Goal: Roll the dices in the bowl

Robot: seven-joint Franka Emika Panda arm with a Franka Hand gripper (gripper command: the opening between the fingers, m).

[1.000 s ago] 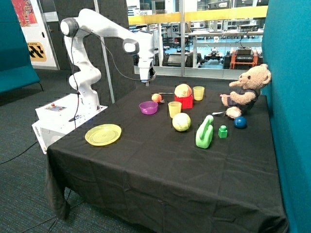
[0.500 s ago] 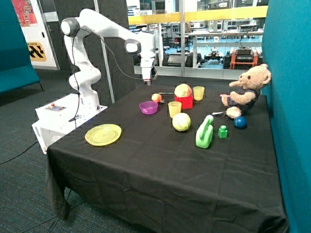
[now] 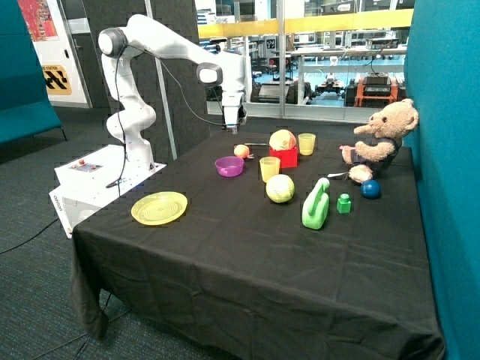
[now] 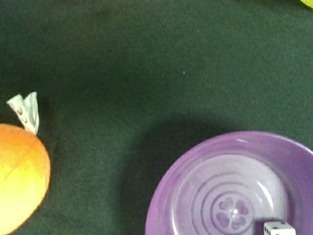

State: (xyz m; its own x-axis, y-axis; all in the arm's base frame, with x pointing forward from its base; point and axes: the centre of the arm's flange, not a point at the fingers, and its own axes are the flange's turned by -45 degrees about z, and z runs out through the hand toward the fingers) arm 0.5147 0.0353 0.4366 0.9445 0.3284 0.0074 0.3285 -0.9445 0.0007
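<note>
Wrist view looks straight down on the bowl, partly cut off at the frame edge, with one die lying on its floor near the wall. A second die is not visible; it may lie outside the frame. An orange ball with a white tag rests on the cloth just beside the bowl, apart from it.

Outside view places my gripper well above the table, hanging over the ball and the far side of the bowl. No fingers appear in the wrist view, and from outside I cannot tell how the jaws stand or whether they hold anything.

Judgement: with a die at rest in the bowl and me raised clear, the roll seems at least partly done. Raised height suits a drop: a die falls and tumbles, and the bowl's wall contains it.
</note>
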